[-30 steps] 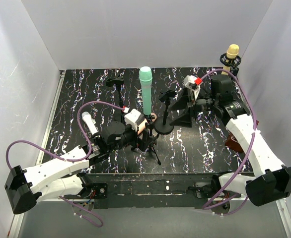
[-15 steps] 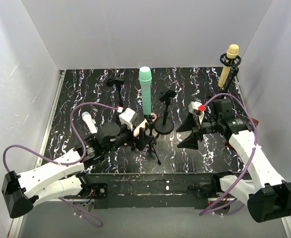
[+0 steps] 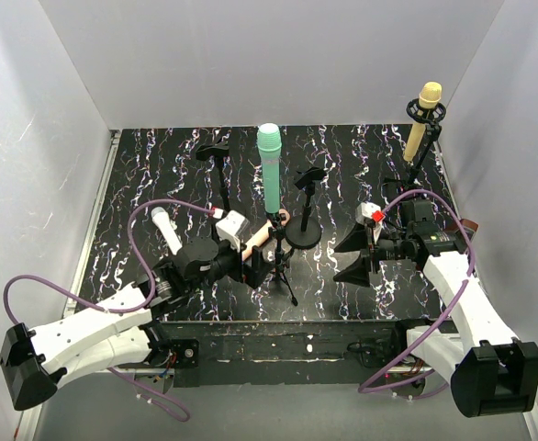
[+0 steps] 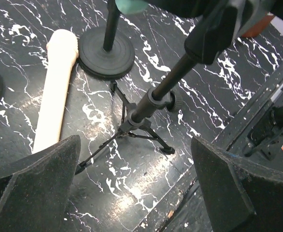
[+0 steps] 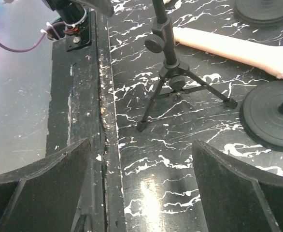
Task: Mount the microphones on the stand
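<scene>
Teal-green microphone (image 3: 269,175) stands upright at the table centre. With the other clips in view empty or occupied, it is judged to sit in the tripod stand (image 4: 146,108). The yellow-tan microphone (image 3: 423,118) is clipped upright in the corner stand (image 3: 416,158) at 1 o'clock. Two units are not yet mounted. The peach-pink microphone (image 4: 54,92) lies flat on the marbled tabletop (image 3: 159,165), just beside the tripod legs at their 10 o'clock. The white microphone (image 3: 165,228) lies flat toward 9 o'clock, well apart from it. Their probable destinations are the round-base stand (image 3: 303,234) at 2 o'clock of the tripod and the rear stand (image 3: 216,152) at 11 o'clock, both with vacant clips. The left gripper (image 4: 135,159) is held well above the table at 9 o'clock of the tripod, jaws spread wide and empty; with the tripod stand ahead of it, this posture suits gripping the stand. The right gripper (image 5: 141,154) is held well above the table at 3 o'clock, facing the tripod. It is equally wide and empty, probably staged to steady a stand.
</scene>
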Motion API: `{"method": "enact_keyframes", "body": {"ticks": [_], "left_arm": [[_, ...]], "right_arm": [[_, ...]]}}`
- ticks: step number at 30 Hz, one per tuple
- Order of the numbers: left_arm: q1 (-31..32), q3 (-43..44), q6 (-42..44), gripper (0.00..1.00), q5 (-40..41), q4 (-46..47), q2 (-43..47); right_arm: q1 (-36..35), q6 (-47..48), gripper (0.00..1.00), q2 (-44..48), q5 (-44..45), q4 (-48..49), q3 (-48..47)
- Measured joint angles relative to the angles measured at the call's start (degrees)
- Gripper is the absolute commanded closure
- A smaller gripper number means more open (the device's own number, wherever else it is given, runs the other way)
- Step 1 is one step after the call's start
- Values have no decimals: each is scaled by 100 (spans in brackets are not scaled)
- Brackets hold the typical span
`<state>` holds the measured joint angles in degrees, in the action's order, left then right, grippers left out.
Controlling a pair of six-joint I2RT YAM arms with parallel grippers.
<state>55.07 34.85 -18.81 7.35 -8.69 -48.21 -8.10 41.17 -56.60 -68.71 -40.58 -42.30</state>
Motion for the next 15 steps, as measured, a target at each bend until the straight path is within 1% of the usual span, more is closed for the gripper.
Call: {"method": "enact_keyframes", "body": {"ticks": [5,11,15], "left_arm": [[0,-221,243,2,-330,262,4],[0,-643,774,2,-717,994,-28],[0,-728,1034,3,-789,1508,-249]], "right_arm": [[118,234,7,0,90,0,0],[179,426,7,2,149,-2,0],[197,540,7,4,184,-7,0]]}}
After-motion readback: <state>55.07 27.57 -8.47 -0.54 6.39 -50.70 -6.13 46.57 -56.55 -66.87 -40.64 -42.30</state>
